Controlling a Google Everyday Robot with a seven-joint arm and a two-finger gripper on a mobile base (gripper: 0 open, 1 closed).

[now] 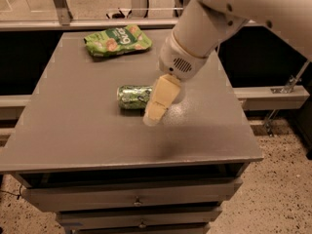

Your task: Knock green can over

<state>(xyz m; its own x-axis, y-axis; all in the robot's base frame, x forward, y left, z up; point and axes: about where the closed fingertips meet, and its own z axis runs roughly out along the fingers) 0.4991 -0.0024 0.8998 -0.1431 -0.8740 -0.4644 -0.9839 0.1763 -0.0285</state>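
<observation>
The green can (132, 96) lies on its side near the middle of the grey table (83, 130), its silver top facing left. My gripper (153, 114) hangs from the white arm (200, 33) just right of the can. It points down and to the left, and its tip is over the tabletop in front of the can's right end. I cannot tell whether it touches the can.
A flat green snack bag (117, 39) lies at the back left of the table. The table has drawers under its front edge (136, 199). A rail and dark gaps run along both sides. The arm hides the back right of the table.
</observation>
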